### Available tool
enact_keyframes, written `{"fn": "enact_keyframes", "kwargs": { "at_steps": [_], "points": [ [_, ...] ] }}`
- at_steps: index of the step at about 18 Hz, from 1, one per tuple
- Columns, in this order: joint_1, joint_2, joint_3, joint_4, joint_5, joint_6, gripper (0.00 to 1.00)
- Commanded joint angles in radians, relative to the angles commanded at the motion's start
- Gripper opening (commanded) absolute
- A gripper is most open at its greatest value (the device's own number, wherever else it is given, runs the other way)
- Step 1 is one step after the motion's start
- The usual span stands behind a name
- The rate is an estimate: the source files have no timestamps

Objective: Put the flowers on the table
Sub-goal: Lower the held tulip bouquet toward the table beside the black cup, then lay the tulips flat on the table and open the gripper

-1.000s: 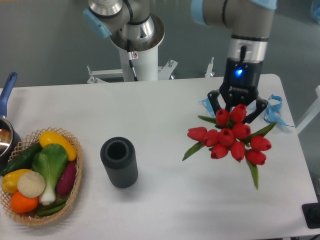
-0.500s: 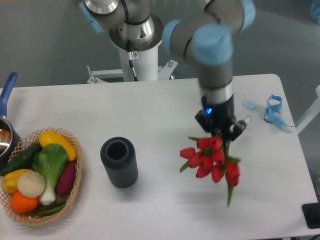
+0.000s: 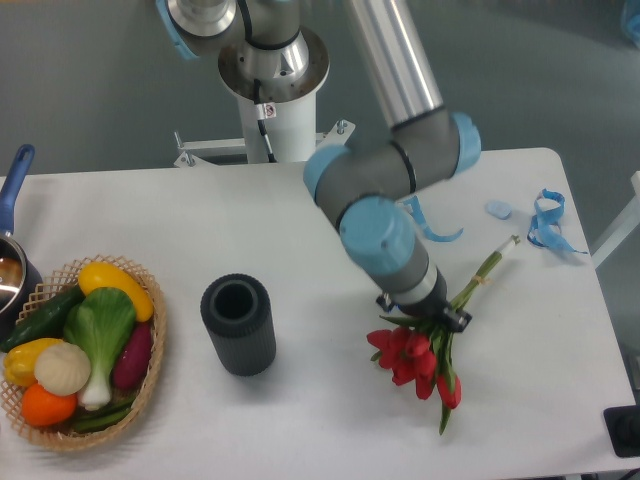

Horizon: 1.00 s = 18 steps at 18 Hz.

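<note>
**Laying Down the Flowers: Release Procedure**

The end effector (image 3: 432,318) is largely hidden beneath the arm's wrist; whether its fingers are apart or clamped on the stems cannot be determined. The flowers (image 3: 420,356) lie nearly horizontal over the table (image 3: 320,220), toward the right edge: red heads point at the front edge and green stems run toward the right rear corner.

Recommended handling: bring the bunch down until stems and heads both rest on the table, then open the fingers fully before lifting straight up, so no leaf snags. Avoid pressing down, since the petals would probably crush.

Materials: the tulip heads are smooth, rounded and glossy red; the stems are thin, long and tied together. The table is matte white with rounded corners. A dark ribbed cylindrical vase (image 3: 238,325) stands upright, well apart, toward the left.
</note>
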Motion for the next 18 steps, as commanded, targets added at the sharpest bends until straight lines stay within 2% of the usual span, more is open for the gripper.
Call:
{"fn": "enact_keyframes", "kwargs": {
  "at_steps": [2, 3, 4, 5, 6, 7, 11, 14, 15, 18],
  "points": [
    [-0.002, -0.003, 0.002, 0.000, 0.000, 0.000, 0.31],
    [0.000, -0.002, 0.002, 0.000, 0.000, 0.002, 0.36],
    [0.000, 0.000, 0.003, 0.002, 0.000, 0.003, 0.54],
    [0.000, 0.003, 0.003, 0.003, 0.000, 0.005, 0.78],
    [0.000, 0.014, 0.003, 0.005, -0.003, 0.009, 0.92],
    [0.000, 0.026, 0.003, 0.003, -0.005, 0.015, 1.00],
    [0.005, 0.110, 0.006, 0.000, -0.058, 0.054, 1.00],
    [0.049, 0.181, 0.034, -0.018, -0.145, 0.086, 1.00],
    [0.075, 0.208, 0.041, -0.037, -0.188, 0.086, 1.00],
    [0.136, 0.254, 0.078, -0.159, -0.245, 0.170, 1.00]
  ]
}}
